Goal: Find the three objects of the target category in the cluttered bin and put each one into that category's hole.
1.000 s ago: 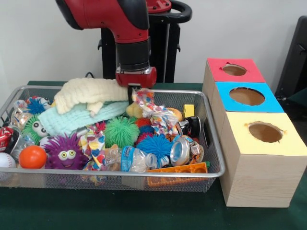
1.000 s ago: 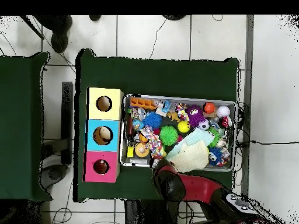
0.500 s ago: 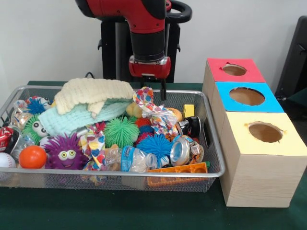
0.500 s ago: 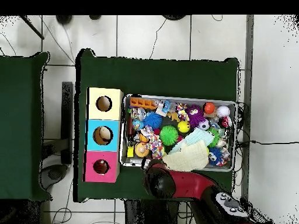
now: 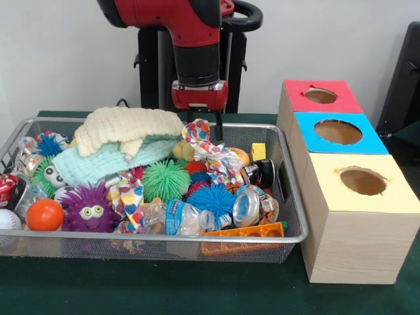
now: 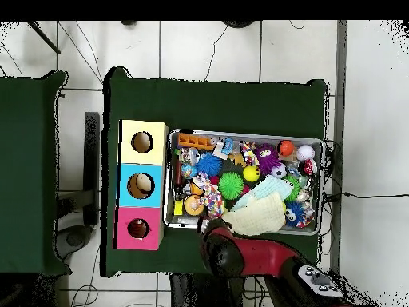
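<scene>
In the front view my gripper hangs open over the back of the wire bin, its fingers straddling the top end of a colourful knotted rope toy without closing on it. The bin is piled with toys: a green spiky ball, a blue spiky ball, a purple spiky creature, an orange ball, a plastic bottle and a can. From overhead the arm covers the gripper at the bin's near edge.
A cream cloth lies on a mint cloth at the bin's back left. Right of the bin stand three boxes with round holes: red, blue, yellow. A yellow block sits by the bin's right wall.
The arm swung right from beside the cream cloth, then shifted slightly back left. The gripper now sits over the rope toy's top end. Nothing in the bin has moved.
</scene>
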Controlling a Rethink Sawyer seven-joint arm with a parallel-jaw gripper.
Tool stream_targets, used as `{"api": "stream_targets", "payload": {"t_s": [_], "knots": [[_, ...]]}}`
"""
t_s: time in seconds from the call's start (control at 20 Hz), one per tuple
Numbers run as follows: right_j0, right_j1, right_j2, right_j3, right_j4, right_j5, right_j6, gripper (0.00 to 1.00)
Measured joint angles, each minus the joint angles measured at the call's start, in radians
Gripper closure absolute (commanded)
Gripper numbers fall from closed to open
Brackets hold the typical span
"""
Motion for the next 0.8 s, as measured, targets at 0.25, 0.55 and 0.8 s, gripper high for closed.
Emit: {"api": "stream_targets", "payload": {"t_s": [0.25, 0.55, 0.8], "knots": [[-0.028, -0.039, 0.001, 0.0, 0.0, 0.09, 0.0, 0.0], [-0.038, -0.111, -0.003, -0.005, -0.025, 0.193, 0.0, 0.0], [0.0, -0.133, -0.009, -0.037, -0.136, 0.147, 0.0, 0.0]]}}
